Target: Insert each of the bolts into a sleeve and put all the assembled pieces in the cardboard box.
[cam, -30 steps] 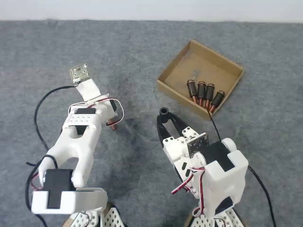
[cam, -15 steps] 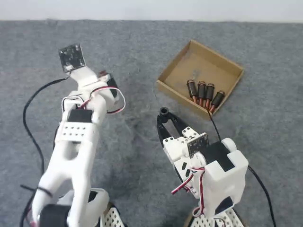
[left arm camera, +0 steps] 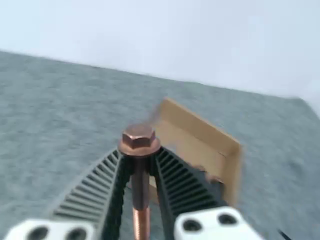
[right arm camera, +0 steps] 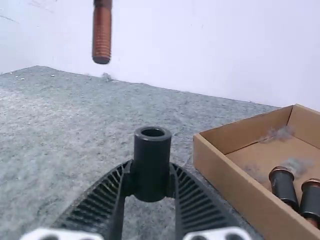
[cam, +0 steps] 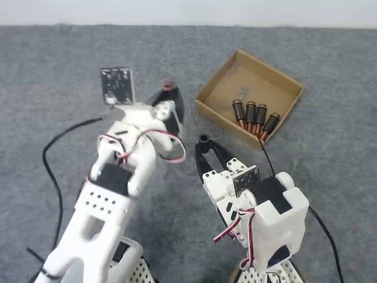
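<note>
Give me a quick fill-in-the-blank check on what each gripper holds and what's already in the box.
1. The left gripper is shut on a copper bolt, held with its head ____ and its threaded end down.
2. The black sleeve, upright in the right gripper, has ____ bolt in it yet.
3. The cardboard box holds ____ assembled pieces, lying side by side.

Missing words: up; no; four.
</note>
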Robot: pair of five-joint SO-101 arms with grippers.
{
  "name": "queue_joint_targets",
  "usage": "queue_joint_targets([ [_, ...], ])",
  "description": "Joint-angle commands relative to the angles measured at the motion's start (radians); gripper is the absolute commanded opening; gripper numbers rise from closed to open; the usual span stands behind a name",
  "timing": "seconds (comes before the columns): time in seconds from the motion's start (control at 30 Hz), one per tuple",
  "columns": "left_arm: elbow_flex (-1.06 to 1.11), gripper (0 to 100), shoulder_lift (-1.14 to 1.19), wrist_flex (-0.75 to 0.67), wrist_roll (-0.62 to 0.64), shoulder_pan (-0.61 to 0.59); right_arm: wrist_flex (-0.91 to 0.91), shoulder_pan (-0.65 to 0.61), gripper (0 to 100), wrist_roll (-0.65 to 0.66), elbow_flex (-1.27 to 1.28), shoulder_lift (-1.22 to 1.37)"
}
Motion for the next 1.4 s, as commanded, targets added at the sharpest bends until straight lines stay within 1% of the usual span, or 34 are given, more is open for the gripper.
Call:
queue_joint_targets([
  [0.0, 0.031, 1, -0.095, -0.029, -0.032, 0.091, -0.03, -0.013, 0.6, 0.018, 0.026, -0.045],
  [0.07, 0.05, 1, -0.097, -0.04, -0.098, 0.114, -0.03, -0.013, 0.6, 0.018, 0.026, -0.045],
  [0.13, 0.081, 1, -0.097, -0.101, -0.155, 0.124, -0.03, -0.013, 0.6, 0.018, 0.026, -0.045],
  [0.2, 0.113, 1, -0.101, -0.173, -0.175, 0.13, -0.03, -0.013, 0.6, 0.018, 0.026, -0.045],
  [0.43, 0.157, 1, -0.097, -0.265, -0.173, 0.132, -0.03, -0.028, 0.6, 0.018, 0.026, -0.045],
  [0.63, 0.174, 1, -0.095, -0.287, -0.173, 0.19, -0.03, -0.028, 0.6, 0.018, 0.026, -0.044],
  [0.8, 0.232, 1, -0.095, -0.391, -0.173, 0.19, -0.03, -0.027, 0.6, 0.018, 0.026, -0.044],
  [1.27, 0.277, 1, -0.095, -0.4, -0.175, 0.186, -0.03, -0.027, 0.6, 0.018, 0.026, -0.045],
  [1.37, 0.311, 1, -0.095, -0.44, -0.175, 0.189, -0.03, -0.027, 0.6, 0.018, 0.026, -0.045],
])
